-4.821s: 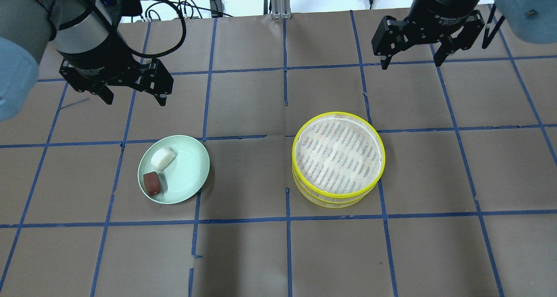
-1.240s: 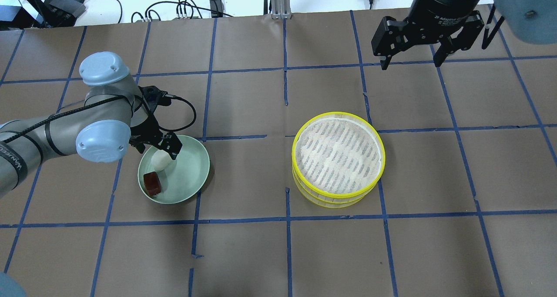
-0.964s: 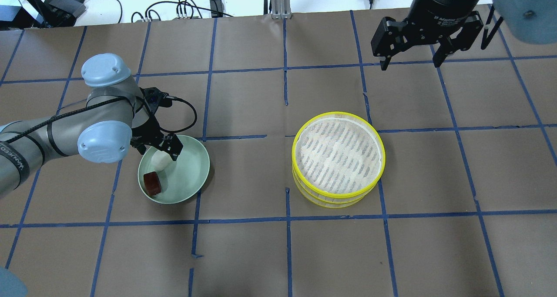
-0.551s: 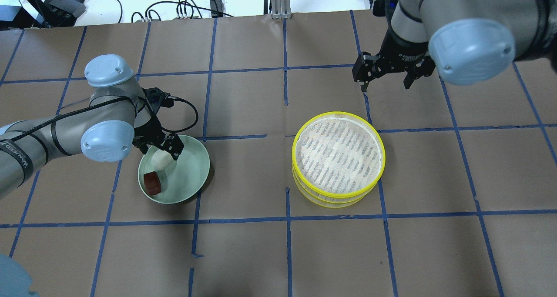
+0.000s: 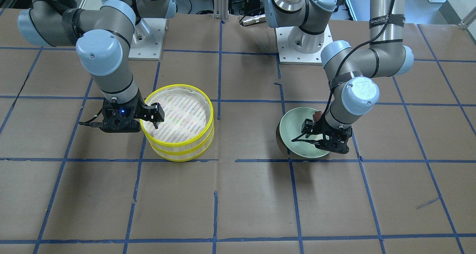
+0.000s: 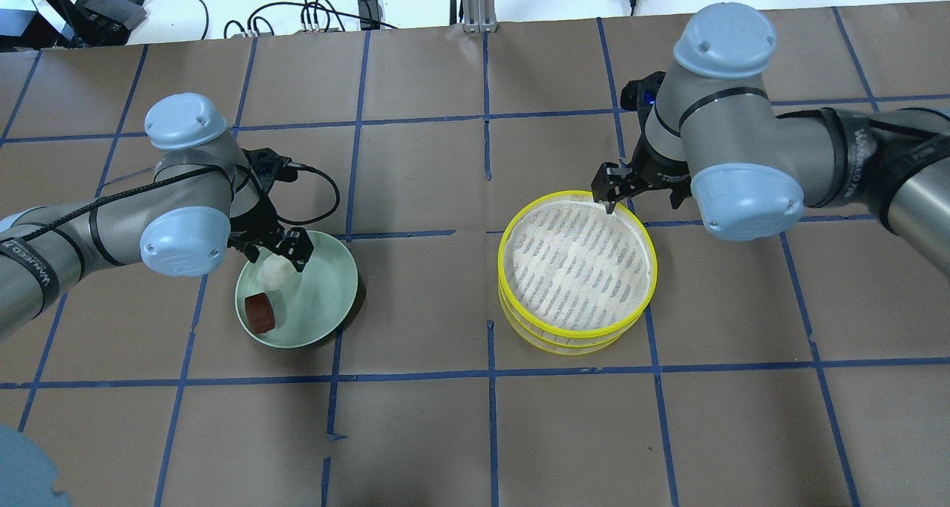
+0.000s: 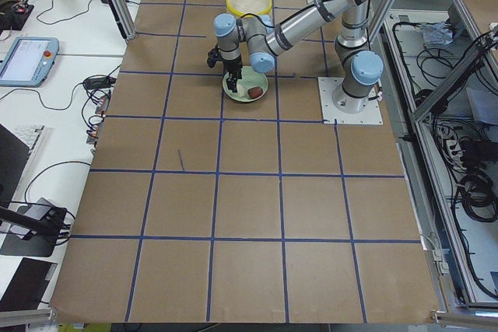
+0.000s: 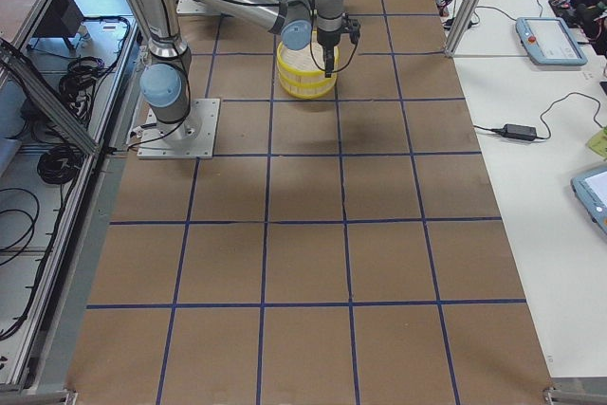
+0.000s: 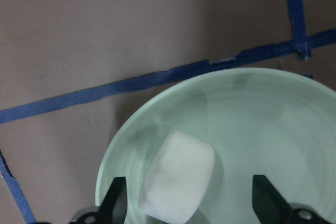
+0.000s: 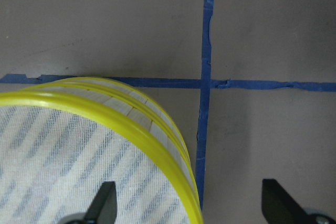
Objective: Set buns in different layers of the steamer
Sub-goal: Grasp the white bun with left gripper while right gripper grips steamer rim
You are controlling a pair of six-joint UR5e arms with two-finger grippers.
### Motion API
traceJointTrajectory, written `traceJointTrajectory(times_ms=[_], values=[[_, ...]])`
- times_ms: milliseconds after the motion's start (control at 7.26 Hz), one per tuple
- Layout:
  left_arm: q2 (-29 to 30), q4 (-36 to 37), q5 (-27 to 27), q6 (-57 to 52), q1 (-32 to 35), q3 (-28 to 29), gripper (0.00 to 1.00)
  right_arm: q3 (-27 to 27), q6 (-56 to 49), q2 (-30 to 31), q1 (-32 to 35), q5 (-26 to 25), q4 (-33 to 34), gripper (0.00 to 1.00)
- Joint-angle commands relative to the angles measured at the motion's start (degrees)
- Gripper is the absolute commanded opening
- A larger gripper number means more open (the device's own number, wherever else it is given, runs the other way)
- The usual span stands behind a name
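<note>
Buns, two, both on the pale green round plate (image 6: 320, 299); none is in the steamer yet.

Overhead view.
- Small rounded white bun (image 6: 274, 274): at 10 o'clock on the plate.
- Dark reddish-brown blocky bun (image 6: 260, 313): at 8 o'clock by the rim, just beside the white one. I cannot tell whether they touch.
- Left gripper (image 6: 276, 257): low over the white bun, jaws apart, one finger on either side.
- Round two-tier steamer with bright yellow rims (image 6: 578, 194): tiers stacked, white striped liner (image 6: 577, 269) bare.
- Right gripper (image 6: 640, 199): at the steamer's 1 o'clock rim, jaws apart.

Front-facing view. The reddish-brown bun peeks out beside my left wrist. The white bun is hidden behind the gripper.

Left wrist view. The white bun sits between the fingers, nearer the 9 o'clock one. Neither finger presses it.

Right wrist view. The jaws straddle the top rim, one finger over the liner and one outside it.

Side views. Too small to add anything.

Handling, my estimate.
- Buns: light and soft, and likely to skid on the smooth plate. I would close gently across the flatter flanks, low on the body.
- Top tier: light, with a thin wall and a stiff rim. I would pinch the wall just under the yellow band and lift level so the liner stays put.
</note>
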State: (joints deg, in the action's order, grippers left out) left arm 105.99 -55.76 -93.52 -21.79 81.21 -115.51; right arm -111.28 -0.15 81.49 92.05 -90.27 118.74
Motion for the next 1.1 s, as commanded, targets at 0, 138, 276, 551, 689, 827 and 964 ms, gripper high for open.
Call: traceJointTrajectory(times_ms=[0,138,276,551,689,827,964], values=[[0.8,0.0,0.0,0.1,0.0,-0.2,0.70,-0.5,-0.2,0.5,-0.9,-0.2,-2.9,0.84],[0.9,0.0,-0.1,0.1,0.0,-0.1,0.48,-0.9,-0.2,0.5,-0.9,0.0,-2.9,0.71],[0.8,0.0,-0.3,0.6,0.0,0.2,0.17,-1.1,-0.4,0.6,-0.9,-0.1,-3.0,0.55],[-0.5,0.1,-0.4,0.4,0.0,0.9,0.02,-1.0,-0.5,0.7,-0.8,0.1,-3.7,0.07],[-0.9,0.5,-0.4,0.1,0.0,1.1,0.02,-1.0,-0.5,1.0,-1.2,0.0,-3.7,0.04],[-2.4,0.8,-0.7,0.2,0.8,3.4,0.02,-1.0,-0.6,1.7,-1.3,0.1,-3.8,0.04],[-4.8,-2.7,-0.7,0.2,1.5,6.5,0.02,-1.0,-0.8,1.9,-1.1,0.3,-3.9,0.04]])
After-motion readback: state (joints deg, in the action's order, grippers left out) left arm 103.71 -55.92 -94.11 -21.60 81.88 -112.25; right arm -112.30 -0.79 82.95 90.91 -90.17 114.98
